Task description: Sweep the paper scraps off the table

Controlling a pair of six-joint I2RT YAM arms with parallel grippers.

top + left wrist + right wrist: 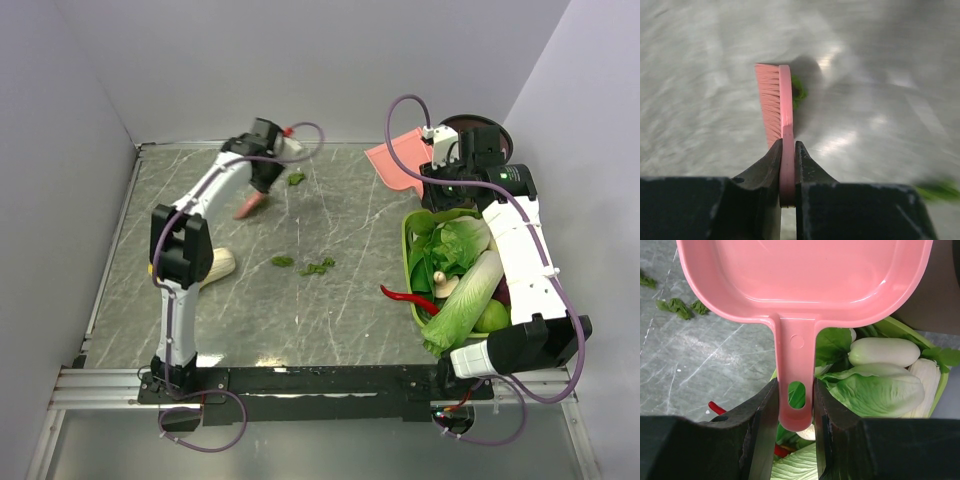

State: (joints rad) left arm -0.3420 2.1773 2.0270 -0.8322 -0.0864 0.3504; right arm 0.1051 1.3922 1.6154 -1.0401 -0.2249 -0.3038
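At the left of the table [350, 310], a pale vegetable [222, 263] lies beside the left arm. Further back, the left gripper [788, 145] points down at the far part of the tabletop, its jaws pressed together on the handle of a pink brush [780, 105]. The brush stands on edge with its bristles facing left in the wrist view.

Of the paper scraps [296, 179], one lies just right of the brush. From the left wrist it peeks out behind the far end of the brush; whether it touches the brush cannot be told. Two more dark-green bits lie side by side in the middle of the table, nearer the arm bases, between the two arms and well apart from both grippers.

Further right, the right gripper [795, 390] pinches the handle of a pink dustpan [805, 275], held in the air over the far right of the table. In its wrist view a few scraps lie on the marble to the left of the pan. Below the handle sits a green basket [410, 235] of leafy vegetables [880, 390], with a red chilli [405, 297] hanging over its left rim.
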